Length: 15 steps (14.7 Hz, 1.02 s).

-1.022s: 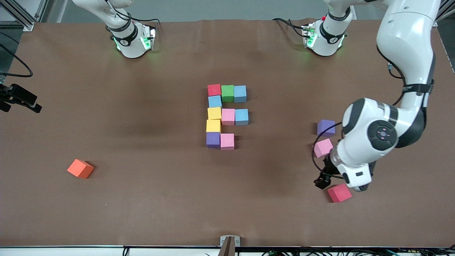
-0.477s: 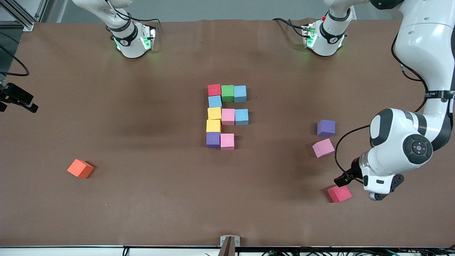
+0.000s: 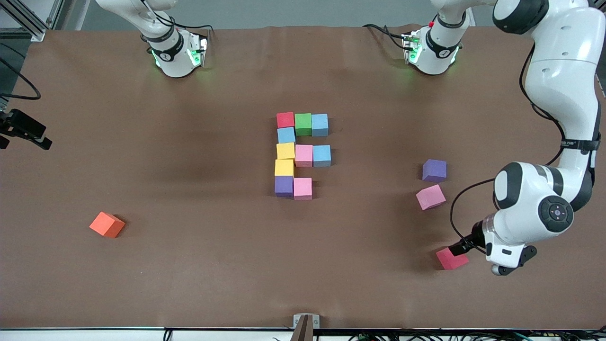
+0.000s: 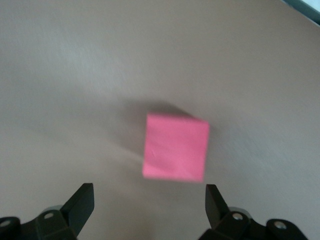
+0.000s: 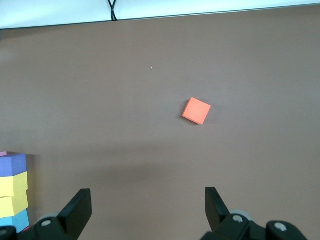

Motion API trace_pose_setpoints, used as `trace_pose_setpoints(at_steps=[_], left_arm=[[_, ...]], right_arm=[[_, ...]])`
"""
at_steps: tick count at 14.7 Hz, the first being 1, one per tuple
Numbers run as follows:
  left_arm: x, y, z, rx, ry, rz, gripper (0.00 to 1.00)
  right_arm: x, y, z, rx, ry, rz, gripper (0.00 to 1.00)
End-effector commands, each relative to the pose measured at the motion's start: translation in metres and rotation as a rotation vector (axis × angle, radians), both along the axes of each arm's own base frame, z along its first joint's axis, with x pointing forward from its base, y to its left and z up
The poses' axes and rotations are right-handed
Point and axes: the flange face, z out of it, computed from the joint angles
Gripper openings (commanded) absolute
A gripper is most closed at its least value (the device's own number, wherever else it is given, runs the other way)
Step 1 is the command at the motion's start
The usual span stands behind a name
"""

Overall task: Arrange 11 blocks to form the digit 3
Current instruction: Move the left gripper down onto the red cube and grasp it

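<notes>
At the left arm's end of the bench [image 3: 189,265], the left tool [image 4: 150,207] hovers low over a loose red block [image 3: 451,259], its fingers [image 4: 80,202] spread wide with the cube between and ahead of them, not touching. Two more loose blocks sit farther from the front camera: a pink one [image 3: 430,197] (turned slightly askew) and a purple one [image 3: 434,170], near each other but apart. Mid-bench stands the cluster of ten touching cubes [image 3: 303,155]: red, green and blue in the farthest row, then blue, yellow, yellow and purple in a column, pink and blue beside the first yellow, pink beside the purple. An orange cube [image 3: 107,224] lies alone toward the right arm's end. The right tool [image 5: 148,207] waits above the bench, fingers spread, holding nothing.
</notes>
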Motion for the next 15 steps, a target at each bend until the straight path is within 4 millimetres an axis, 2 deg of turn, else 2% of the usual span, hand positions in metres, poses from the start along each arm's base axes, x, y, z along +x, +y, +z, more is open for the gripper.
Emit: trace_pose_setpoints(at_steps=[1, 4, 10, 15], left_arm=[[0.022, -0.004, -0.020, 0.036, -0.040, -0.027, 0.98], [0.026, -0.003, -0.026, 0.028, -0.073, -0.021, 0.94], [0.034, -0.003, -0.025, 0.010, -0.166, -0.016, 0.99], [0.033, -0.003, -0.051, -0.007, -0.157, 0.006, 1.00]], right_arm=[[-0.004, -0.006, 0.005, -0.019, -0.004, 0.000, 1.00], [-0.003, -0.007, 0.005, -0.021, -0.005, -0.002, 1.00], [-0.002, -0.003, 0.005, -0.018, -0.010, 0.001, 1.00], [0.000, -0.007, 0.001, -0.020, -0.002, -0.004, 1.00]])
